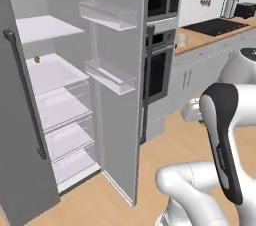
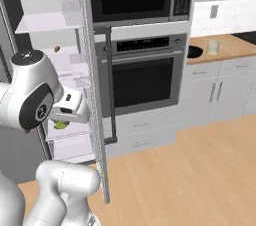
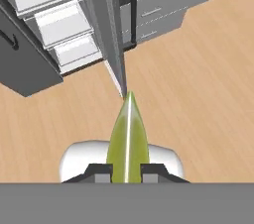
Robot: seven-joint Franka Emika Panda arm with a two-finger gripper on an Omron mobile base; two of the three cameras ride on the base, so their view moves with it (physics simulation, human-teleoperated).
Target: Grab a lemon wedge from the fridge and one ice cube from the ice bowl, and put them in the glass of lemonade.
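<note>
Beside open fridge (image 1: 60, 95), fingers (image 3: 101, 172) pinch lemon wedge (image 3: 128, 141).

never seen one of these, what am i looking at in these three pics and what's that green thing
It is a simulated kitchen with a white robot arm on a driving base. Two pictures come from cameras on the base, left and right behind the arm, facing an open fridge beside a black oven. The third looks along the gripper down at the wooden floor. The green thing is a lemon wedge, pinched between the two fingers. A small brown lump sits on a fridge shelf.
</note>
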